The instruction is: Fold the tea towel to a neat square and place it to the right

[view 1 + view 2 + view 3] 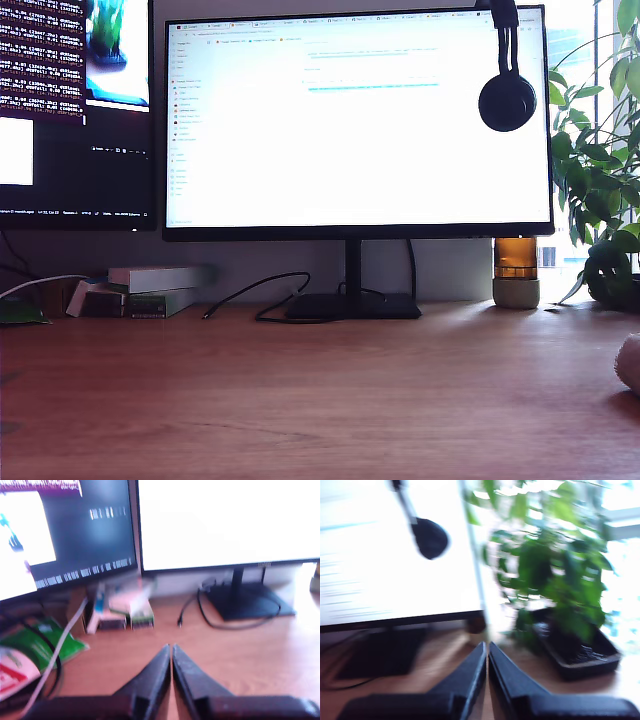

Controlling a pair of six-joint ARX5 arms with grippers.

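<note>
A pale pinkish, soft-looking lump [630, 364] pokes in at the exterior view's right edge, low on the wooden desk [320, 400]. It looks like part of the tea towel, and the rest is out of frame. Neither wrist view shows the towel. My first gripper [171, 650] is shut with nothing between its black wedge fingers. It hangs above bare desk and faces the boxes and monitors. My second gripper [487, 647] is also shut and empty, and it faces the headphones and the plant. Neither arm shows in the exterior view. Both wrist views are blurred.
A large monitor [355, 120] on a black stand [352, 305] fills the back, with headphones [506, 100] hung on its corner. A second screen [75, 110], stacked boxes [150, 290], a loose cable [260, 295], an amber bottle [516, 270], a potted plant [605, 200] and a green packet [45, 645] line the rear.
</note>
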